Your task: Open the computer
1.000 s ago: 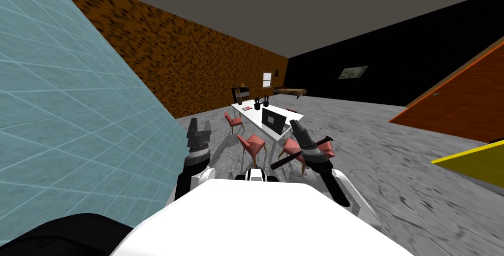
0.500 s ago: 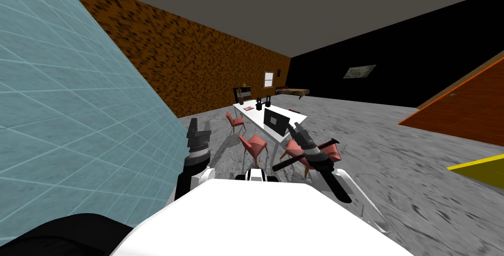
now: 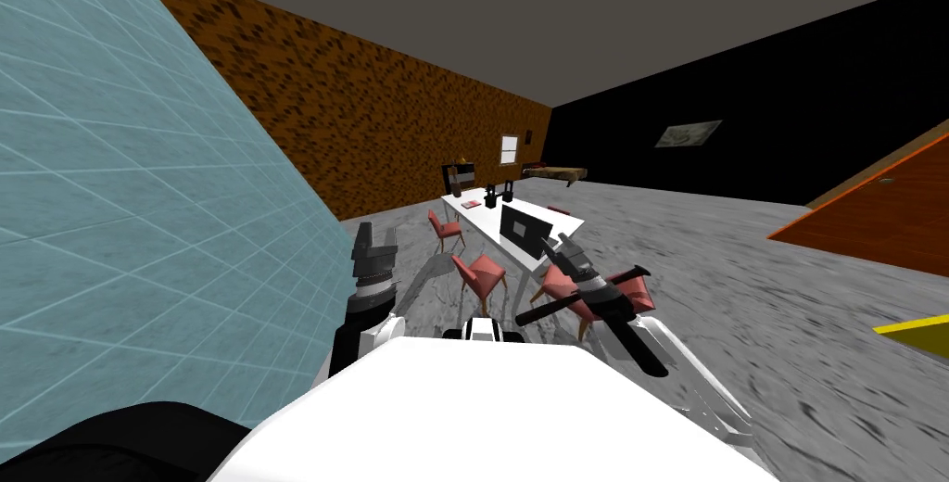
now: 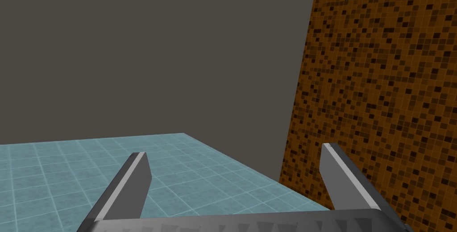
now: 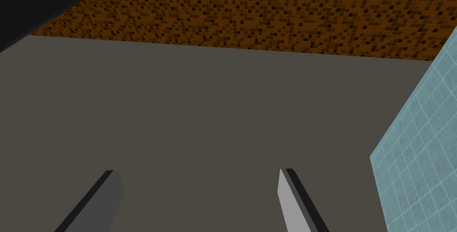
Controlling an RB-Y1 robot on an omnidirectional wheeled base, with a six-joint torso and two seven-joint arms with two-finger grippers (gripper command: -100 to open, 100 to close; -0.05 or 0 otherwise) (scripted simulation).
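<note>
— The hands?
— Both released: left gripper (image 4: 233, 150) with its 2 fingers spread wide, right gripper (image 5: 197, 170) the same.
— And the computer?
— The computer (image 3: 520, 229) (dark, with a grey patch on its face) stands on the near end of a white table (image 3: 474, 210), well ahead of both grippers. 2 red chairs (image 3: 482, 272) are along the table's left side.

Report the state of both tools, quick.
Left tool: open, holding nothing.
Right tool: open, holding nothing.
</note>
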